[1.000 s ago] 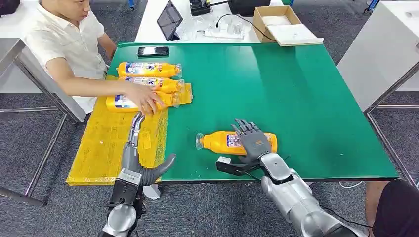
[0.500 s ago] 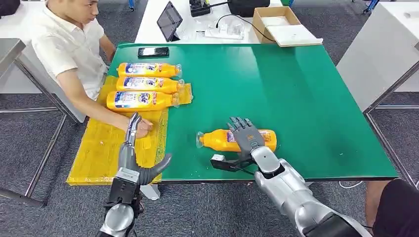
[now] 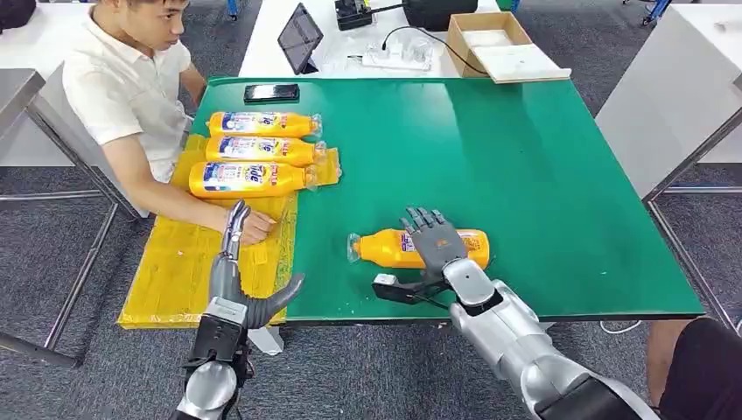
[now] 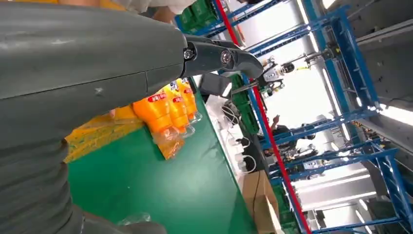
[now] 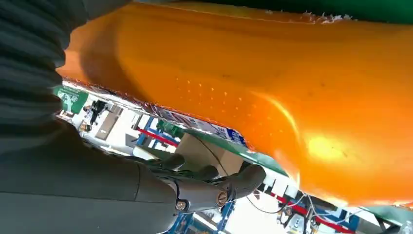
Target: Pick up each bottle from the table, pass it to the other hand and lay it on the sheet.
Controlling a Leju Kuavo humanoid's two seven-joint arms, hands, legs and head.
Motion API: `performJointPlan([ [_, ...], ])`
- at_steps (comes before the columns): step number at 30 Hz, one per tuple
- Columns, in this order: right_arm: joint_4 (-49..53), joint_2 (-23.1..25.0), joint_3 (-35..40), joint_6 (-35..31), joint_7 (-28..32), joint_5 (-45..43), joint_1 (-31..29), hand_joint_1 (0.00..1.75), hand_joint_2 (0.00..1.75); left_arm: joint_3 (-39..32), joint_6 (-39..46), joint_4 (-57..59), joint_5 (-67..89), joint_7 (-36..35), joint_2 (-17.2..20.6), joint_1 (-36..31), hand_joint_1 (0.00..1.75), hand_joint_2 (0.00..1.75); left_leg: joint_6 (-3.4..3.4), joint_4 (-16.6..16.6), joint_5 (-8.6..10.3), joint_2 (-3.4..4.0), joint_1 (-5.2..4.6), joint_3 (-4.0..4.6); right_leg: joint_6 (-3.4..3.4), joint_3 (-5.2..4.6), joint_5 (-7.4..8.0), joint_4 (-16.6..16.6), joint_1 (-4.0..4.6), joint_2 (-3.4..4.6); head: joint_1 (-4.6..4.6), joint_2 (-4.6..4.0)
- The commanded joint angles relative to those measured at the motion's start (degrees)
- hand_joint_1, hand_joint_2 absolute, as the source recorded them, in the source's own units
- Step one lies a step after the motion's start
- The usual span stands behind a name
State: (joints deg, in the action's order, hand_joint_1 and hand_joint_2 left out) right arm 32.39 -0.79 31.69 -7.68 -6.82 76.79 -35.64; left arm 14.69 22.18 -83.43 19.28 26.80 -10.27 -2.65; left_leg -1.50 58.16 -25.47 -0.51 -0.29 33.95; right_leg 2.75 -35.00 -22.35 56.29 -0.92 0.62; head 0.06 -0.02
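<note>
An orange bottle (image 3: 383,248) lies on its side on the green table (image 3: 525,175), cap to the left. My right hand (image 3: 435,247) rests on top of it, fingers spread over its label, with the thumb apart on the near side. In the right wrist view the bottle (image 5: 268,83) sits just beyond that hand (image 5: 73,170). Three more orange bottles (image 3: 262,123) (image 3: 261,150) (image 3: 248,178) lie side by side on the far end of the yellow sheet (image 3: 175,271). My left hand (image 3: 238,278) hovers over the sheet's near part, fingers straight, holding nothing.
A seated person (image 3: 122,87) at the left rests a hand (image 3: 255,227) on the sheet just beyond my left fingers. A phone (image 3: 271,91) lies at the table's far edge. A tablet (image 3: 300,37) and a cardboard box (image 3: 494,39) sit on the white table behind.
The person's hand has left the third bottle and come down onto the sheet near my left hand. My right hand has shifted slightly left over the bottle. My left hand has stayed in place.
</note>
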Motion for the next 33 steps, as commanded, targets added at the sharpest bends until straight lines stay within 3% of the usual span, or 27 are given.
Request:
performJointPlan([
  [1, -2.23, -1.76, 2.06, 2.19, 0.5, -1.93, 3.3, 0.0, 1.75, -2.33, -0.77, -0.88, 1.03, -0.69, -0.14, 1.91, 0.0, 1.75, 0.08, -0.09, -0.02, -0.06, 0.06, -0.2, -0.09, 0.23, -0.04, -0.12, 0.08, -0.13, -0.02, 0.0],
  [6, 6.46, -6.37, 1.71, 2.69, 0.81, -3.95, 8.34, 0.0, 1.75, -3.21, -0.87, -2.8, 1.86, -0.93, 0.07, 3.56, 0.0, 1.75, 0.12, -0.14, -0.02, -0.19, 0.13, -0.38, -0.14, 0.47, -0.06, -0.23, 0.16, -0.32, 0.0, 0.0],
  [9, 23.91, -14.96, -3.29, 3.33, -1.83, -6.37, 20.7, 0.0, 1.75, -4.42, -0.77, -5.17, 2.64, -1.33, 0.15, 6.03, 0.0, 1.75, 0.12, -0.18, -0.02, -0.59, 0.15, -0.48, -0.12, 0.66, -0.16, -0.32, 0.19, -0.67, -0.02, 0.0],
  [13, 27.89, -15.93, -5.67, 3.72, -2.45, -6.25, 23.91, 0.0, 1.75, -4.56, -0.91, -6.12, 2.88, -1.3, 0.03, 6.79, 0.0, 1.75, 0.08, -0.14, -0.13, -0.78, 0.09, -0.54, 0.06, 0.76, -0.35, -0.27, 0.12, -0.61, -0.04, 0.0],
  [25, 31.45, -16.49, -13.17, 5.44, -2.56, -5.54, 26.73, 0.0, 1.75, -4.94, -1.24, -6.74, 2.67, -1.49, -0.18, 7.6, 0.0, 1.75, 0.01, -0.06, -0.25, -0.53, 0.04, -0.47, 0.2, 0.64, -0.33, -0.23, 0.06, -0.36, -0.02, 0.0],
  [29, 23.59, -14.5, -15.31, 6.34, -0.07, -8.19, 23.33, 0.0, 1.75, -5.07, -1.92, -3.9, 1.39, -1.68, -0.16, 6.06, 0.0, 1.75, -0.01, -0.06, -0.24, -0.43, 0.02, -0.46, 0.22, 0.63, -0.29, -0.24, 0.04, -0.26, -0.04, 0.0],
  [33, 15.68, -12.68, -16.5, 2.37, 2.76, -9.81, 20.57, 0.0, 1.75, -4.32, -2.32, -2.4, 0.21, -1.12, 0.0, 4.99, 0.0, 1.75, -0.01, -0.09, -0.22, -0.4, 0.03, -0.51, 0.22, 0.67, -0.25, -0.29, 0.05, -0.23, 0.0, 0.0],
])
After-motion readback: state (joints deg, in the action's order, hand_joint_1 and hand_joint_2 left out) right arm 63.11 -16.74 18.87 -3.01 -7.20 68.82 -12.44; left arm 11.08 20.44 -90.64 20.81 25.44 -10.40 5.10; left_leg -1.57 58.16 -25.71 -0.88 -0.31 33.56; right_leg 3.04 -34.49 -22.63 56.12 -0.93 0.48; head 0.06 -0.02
